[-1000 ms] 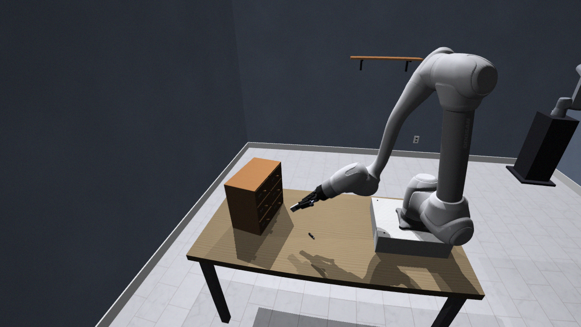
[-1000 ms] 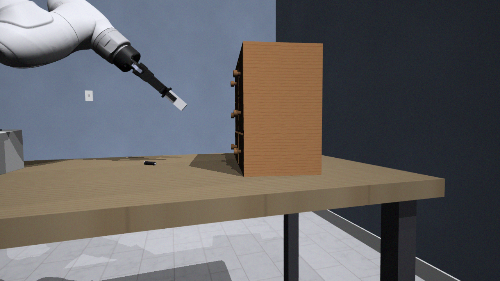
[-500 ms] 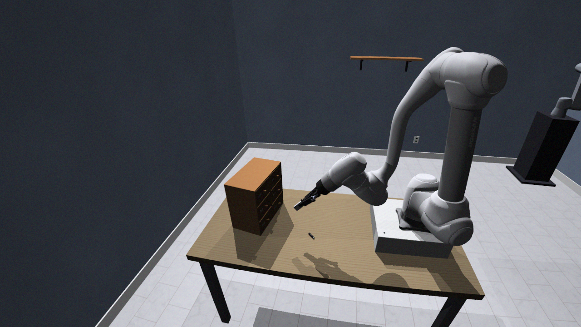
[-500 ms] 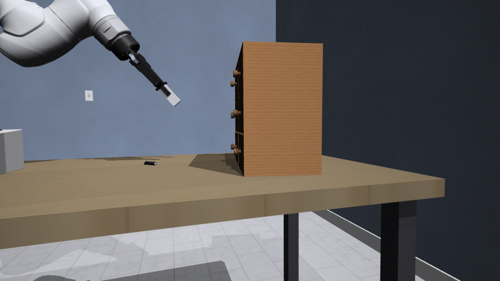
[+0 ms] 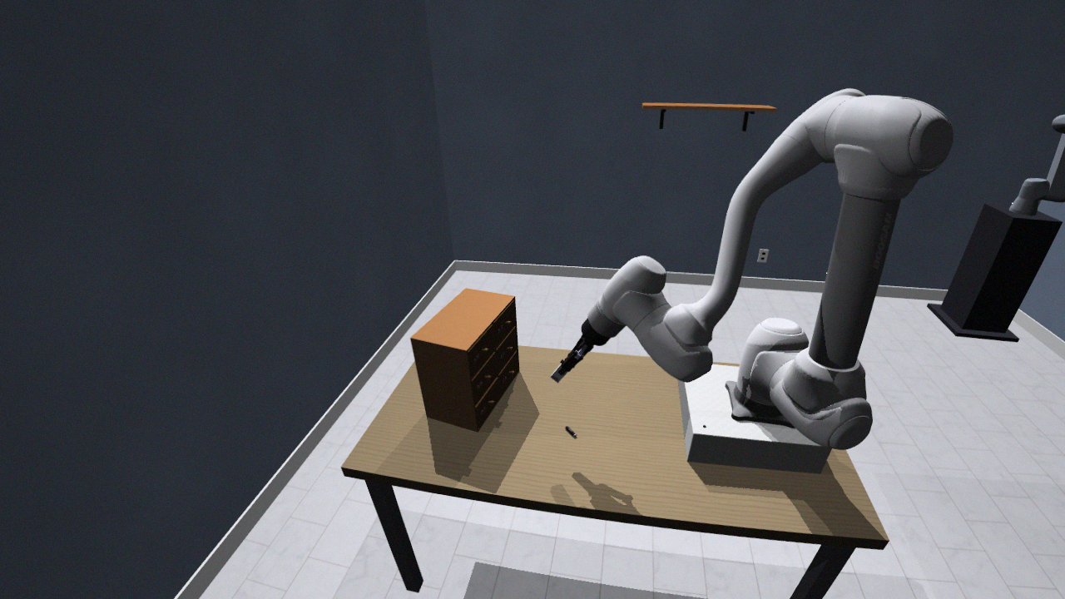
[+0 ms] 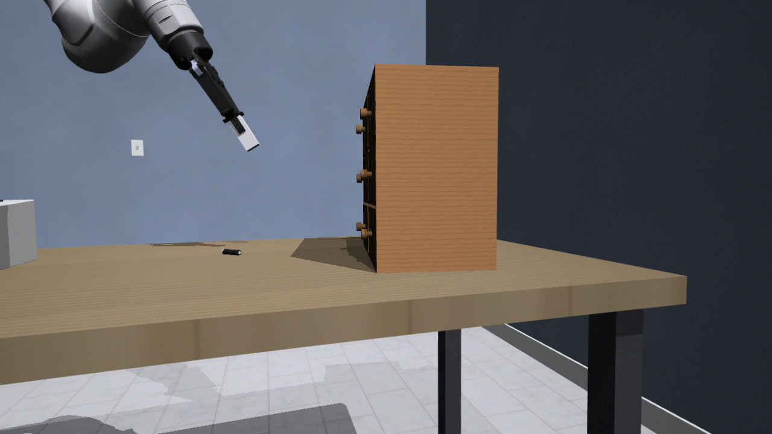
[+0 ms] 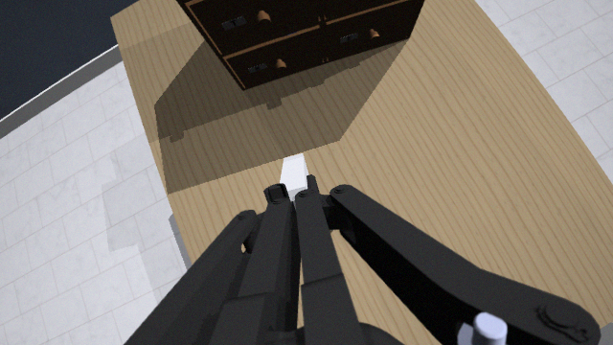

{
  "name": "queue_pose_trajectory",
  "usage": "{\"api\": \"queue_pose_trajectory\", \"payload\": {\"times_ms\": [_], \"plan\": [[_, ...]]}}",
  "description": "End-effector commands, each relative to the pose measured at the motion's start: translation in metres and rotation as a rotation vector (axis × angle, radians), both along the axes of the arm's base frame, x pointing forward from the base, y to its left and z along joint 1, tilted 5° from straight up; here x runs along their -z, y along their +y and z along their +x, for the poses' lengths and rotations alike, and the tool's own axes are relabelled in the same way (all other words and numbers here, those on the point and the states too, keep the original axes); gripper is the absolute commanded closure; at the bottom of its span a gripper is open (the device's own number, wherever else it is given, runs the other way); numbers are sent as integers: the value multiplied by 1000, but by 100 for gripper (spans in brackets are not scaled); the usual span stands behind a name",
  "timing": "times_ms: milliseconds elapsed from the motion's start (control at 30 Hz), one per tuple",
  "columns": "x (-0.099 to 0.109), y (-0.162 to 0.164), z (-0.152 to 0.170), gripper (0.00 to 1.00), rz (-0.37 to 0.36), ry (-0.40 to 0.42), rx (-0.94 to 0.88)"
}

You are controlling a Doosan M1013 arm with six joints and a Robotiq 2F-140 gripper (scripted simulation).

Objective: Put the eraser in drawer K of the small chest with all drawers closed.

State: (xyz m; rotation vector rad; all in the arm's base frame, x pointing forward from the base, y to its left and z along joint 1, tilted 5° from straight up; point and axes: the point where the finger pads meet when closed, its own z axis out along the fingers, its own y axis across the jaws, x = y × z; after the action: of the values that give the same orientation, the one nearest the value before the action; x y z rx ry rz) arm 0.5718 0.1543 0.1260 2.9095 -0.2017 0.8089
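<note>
The small chest (image 5: 450, 379) (image 6: 436, 167) (image 7: 285, 34) stands upright on the table. The bottom-left drawer (image 7: 304, 52) in the wrist view, with its knob (image 7: 281, 63), has its front level with its neighbours and looks pushed in; its label is too blurred to read surely. In the exterior view the knobs stand close to the chest's front, no drawer visibly out. My gripper (image 5: 557, 377) (image 6: 247, 140) (image 7: 298, 171) is shut, its pale pads together with nothing seen between them. It hangs above the table in front of the chest, pointing down and forward. The eraser is not visible; drawer insides are hidden.
A small dark cylinder (image 5: 570, 432) (image 6: 231, 252) lies on the table (image 5: 625, 394) (image 6: 134, 296) (image 7: 431, 144), between the chest and the arm's white base block (image 5: 752, 450) (image 6: 18, 232). A shelf (image 5: 707, 106) hangs on the far wall.
</note>
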Motion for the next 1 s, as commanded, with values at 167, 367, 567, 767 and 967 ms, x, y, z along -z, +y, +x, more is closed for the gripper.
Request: {"api": "queue_pose_trajectory", "payload": {"times_ms": [167, 367, 567, 767, 967], "plan": [[-20, -2, -12, 100, 49, 412, 9], [-22, -1, -14, 100, 70, 542, 8], [-22, -1, -14, 100, 70, 545, 9], [-22, -1, -14, 100, 70, 545, 9], [-22, -1, -14, 0, 70, 545, 9]]}}
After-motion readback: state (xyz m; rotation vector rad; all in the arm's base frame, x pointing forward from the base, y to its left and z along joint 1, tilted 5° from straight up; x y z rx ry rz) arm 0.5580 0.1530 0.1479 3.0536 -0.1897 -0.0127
